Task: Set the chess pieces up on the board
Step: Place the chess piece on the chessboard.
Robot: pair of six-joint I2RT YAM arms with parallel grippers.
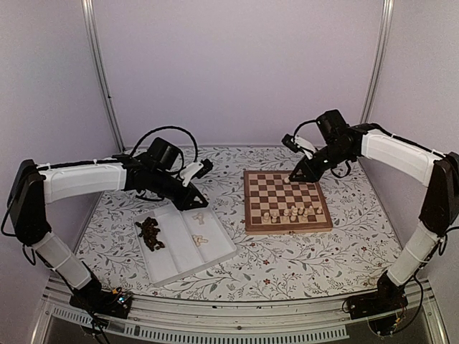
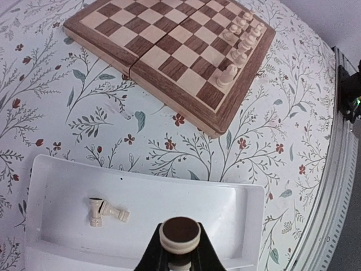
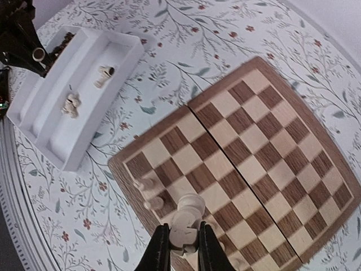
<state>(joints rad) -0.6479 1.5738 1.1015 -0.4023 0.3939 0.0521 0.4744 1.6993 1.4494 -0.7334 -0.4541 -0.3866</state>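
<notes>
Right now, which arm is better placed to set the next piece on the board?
Right: right tool holds a cream piece over the board; left tool holds one over the tray.

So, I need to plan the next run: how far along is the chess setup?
Done: cream chessmen stand along the near edge of the board. In hand: the left fingers hold a cream piece over the tray; the right fingers hold a second cream piece over the board. Remaining: loose cream pieces and the dark pile in the tray.
</notes>
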